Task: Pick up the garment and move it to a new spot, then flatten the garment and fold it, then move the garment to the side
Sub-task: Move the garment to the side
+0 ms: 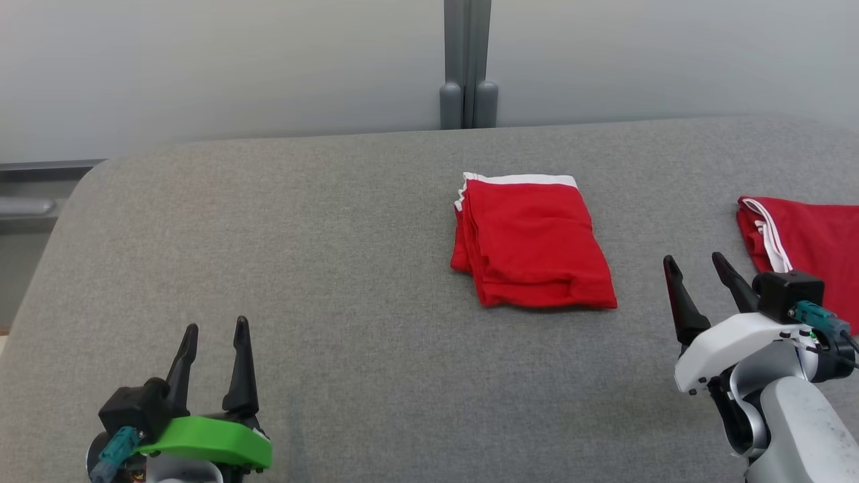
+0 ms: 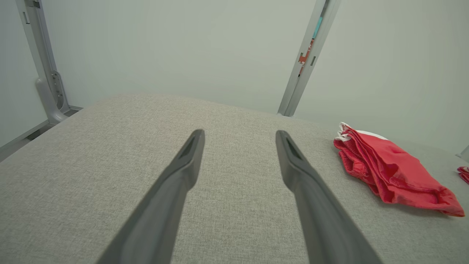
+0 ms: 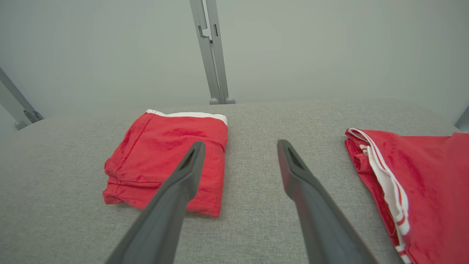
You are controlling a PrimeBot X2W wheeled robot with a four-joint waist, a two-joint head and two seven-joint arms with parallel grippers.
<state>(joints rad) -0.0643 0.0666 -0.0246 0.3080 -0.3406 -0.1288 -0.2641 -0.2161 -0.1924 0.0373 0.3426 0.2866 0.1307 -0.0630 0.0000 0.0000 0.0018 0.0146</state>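
Observation:
A red garment [image 1: 530, 245] with a white band along its far edge lies folded into a rectangle near the middle of the grey padded table [image 1: 302, 235]; it also appears as the garment [image 2: 392, 172] and the garment [image 3: 168, 157]. My left gripper [image 1: 215, 335] stands open at the lower left, well apart from it, with nothing between its fingers. My right gripper [image 1: 694, 265] is open too, right of the folded garment and not touching it. The left gripper [image 2: 240, 137] points at bare cloth; the right gripper [image 3: 238, 146] hovers between two red pieces.
A second red piece with white stripes [image 1: 805, 238] lies at the table's right edge, seen again as that striped piece [image 3: 414, 183]. A grey post [image 1: 468, 64] stands behind the table against a pale wall. The table's rounded left corner drops off.

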